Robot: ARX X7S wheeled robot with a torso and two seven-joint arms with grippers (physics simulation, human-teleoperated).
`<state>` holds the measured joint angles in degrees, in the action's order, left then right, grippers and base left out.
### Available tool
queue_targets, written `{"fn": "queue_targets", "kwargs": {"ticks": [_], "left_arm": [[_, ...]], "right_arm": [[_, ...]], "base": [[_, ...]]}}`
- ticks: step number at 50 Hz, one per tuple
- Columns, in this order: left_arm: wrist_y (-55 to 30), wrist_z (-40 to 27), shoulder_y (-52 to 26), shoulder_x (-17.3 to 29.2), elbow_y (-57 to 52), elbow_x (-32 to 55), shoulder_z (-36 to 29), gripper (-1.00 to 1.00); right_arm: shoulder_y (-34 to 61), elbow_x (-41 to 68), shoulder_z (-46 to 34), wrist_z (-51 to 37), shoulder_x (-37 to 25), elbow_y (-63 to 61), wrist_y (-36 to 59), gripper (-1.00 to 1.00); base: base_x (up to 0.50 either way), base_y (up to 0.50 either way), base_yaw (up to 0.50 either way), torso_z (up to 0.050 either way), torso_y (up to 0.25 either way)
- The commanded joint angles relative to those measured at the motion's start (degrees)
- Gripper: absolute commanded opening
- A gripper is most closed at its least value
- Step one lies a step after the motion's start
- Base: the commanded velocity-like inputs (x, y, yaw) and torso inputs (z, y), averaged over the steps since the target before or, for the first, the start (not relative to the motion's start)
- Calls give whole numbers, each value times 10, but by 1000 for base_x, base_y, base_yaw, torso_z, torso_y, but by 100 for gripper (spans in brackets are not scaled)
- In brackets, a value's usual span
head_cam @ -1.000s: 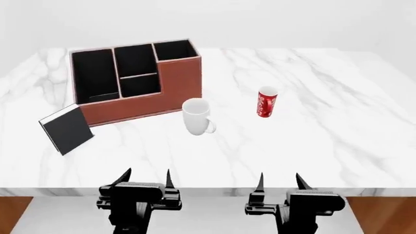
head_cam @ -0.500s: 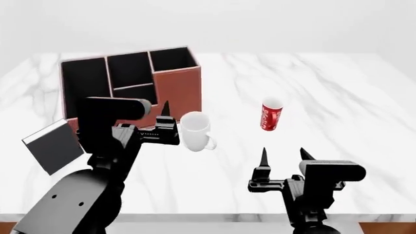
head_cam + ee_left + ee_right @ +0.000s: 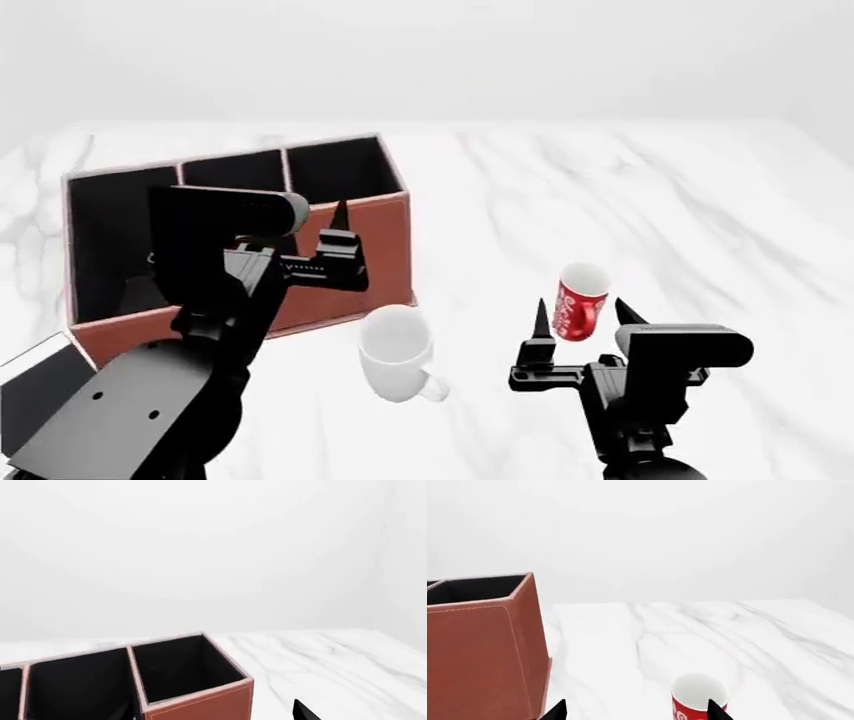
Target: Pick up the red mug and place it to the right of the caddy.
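Observation:
The red mug point(image 3: 581, 298) stands upright on the white marble table point(image 3: 694, 200), well right of the caddy point(image 3: 360, 250). The caddy is a reddish-brown box with black-lined compartments. My right gripper point(image 3: 582, 314) is open and empty, just short of the mug. In the right wrist view the mug point(image 3: 697, 702) sits ahead, close to one fingertip of the right gripper point(image 3: 637, 711), and the caddy's end wall point(image 3: 487, 655) is at the side. My left gripper point(image 3: 287, 240) is open and empty, raised in front of the caddy. The left wrist view shows the caddy point(image 3: 200, 702) just beyond the left gripper point(image 3: 213, 715).
A taller white mug point(image 3: 396, 352) stands in front of the caddy's right end, between my two arms, its handle towards me. A black book point(image 3: 34, 385) leans at the caddy's near left corner, partly hidden by my left arm.
The view has moved closer and tilted up, so everything sits lower in the frame. My right gripper is now right by the red mug. My left arm stays raised before the caddy.

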<state>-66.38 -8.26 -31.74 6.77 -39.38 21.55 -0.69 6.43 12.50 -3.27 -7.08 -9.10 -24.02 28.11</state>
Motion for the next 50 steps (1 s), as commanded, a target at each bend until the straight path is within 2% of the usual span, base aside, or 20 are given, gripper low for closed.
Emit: {"fn": "queue_targets", "kwargs": {"ticks": [1, 20, 24, 32, 33, 39, 41, 50], "left_arm": [[-1, -6, -5, 5, 0, 5, -2, 100], [6, -12, -1, 10, 2, 15, -3, 100], [3, -14, -1, 11, -2, 19, -1, 100], [3, -18, -2, 15, -2, 22, -1, 100], [4, -18, -1, 15, -2, 22, -1, 100], [9, -20, -1, 18, 3, 22, -4, 100], [8, -21, 0, 17, 0, 23, -6, 100], [16, -23, 2, 21, 7, 25, -9, 100]], "right_arm": [[1, 9, 0, -1, -4, 1, -1, 100], [0, 17, -7, -1, -11, 14, -14, 100], [0, 11, -11, -6, -15, 17, -6, 100], [-61, 22, 21, -15, -24, -18, -39, 100], [-89, 43, 23, 9, -36, -44, -46, 100], [-188, 44, 54, 12, -47, -110, -113, 100], [-214, 39, 63, 20, -50, -102, -148, 100], [-241, 42, 69, 36, -57, -66, -176, 100]], "base": [[500, 0, 0, 0, 0], [500, 0, 0, 0, 2], [0, 0, 0, 0, 3], [0, 0, 0, 0, 0], [0, 0, 0, 0, 0], [0, 0, 0, 0, 0], [0, 0, 0, 0, 0], [0, 0, 0, 0, 0]]}}
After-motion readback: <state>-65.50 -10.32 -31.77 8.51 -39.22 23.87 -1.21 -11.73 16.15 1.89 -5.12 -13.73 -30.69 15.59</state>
